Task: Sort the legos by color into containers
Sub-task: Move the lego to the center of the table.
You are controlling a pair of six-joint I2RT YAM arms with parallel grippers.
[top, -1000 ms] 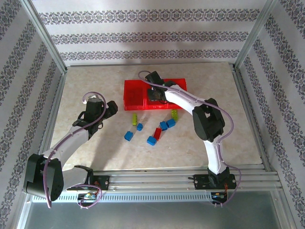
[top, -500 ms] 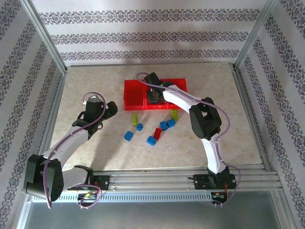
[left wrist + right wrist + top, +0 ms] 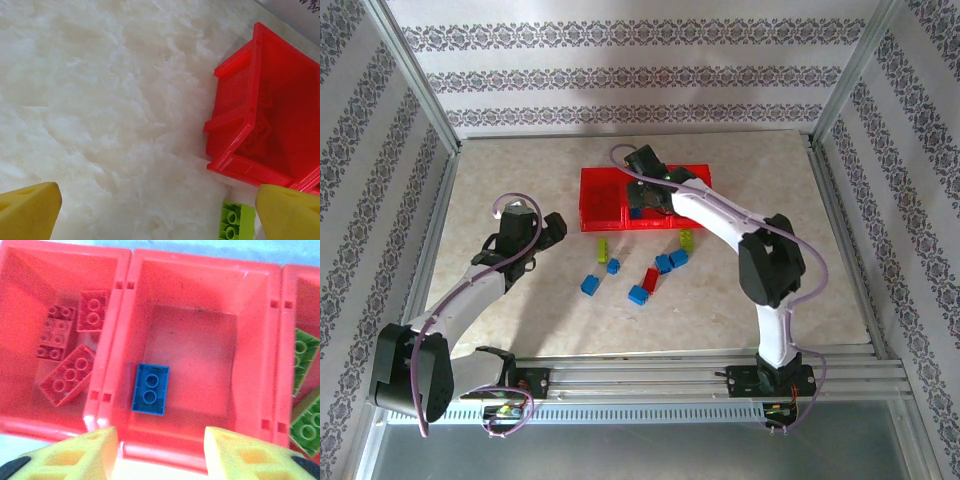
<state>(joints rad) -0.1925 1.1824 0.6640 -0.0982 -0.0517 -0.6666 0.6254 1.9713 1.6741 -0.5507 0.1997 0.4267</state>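
Wallpapered walls [image 3: 620,75] enclose a pale marbled table [image 3: 520,180]. Mid-table: the containers [image 3: 600,200]. My right arm reaches over them. My right claw [image 3: 160,460] hangs above the middle bin, fingers spread, holding nothing. My left claw [image 3: 550,232] hovers left of the containers, spread wide, empty. A blue lego [image 3: 150,389] lies in the middle bin, and loose legos [image 3: 640,293] lie just in front of the containers.

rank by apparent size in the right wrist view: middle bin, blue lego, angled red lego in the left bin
1. middle bin
2. blue lego and angled red lego: they look about alike, so no ranking between them
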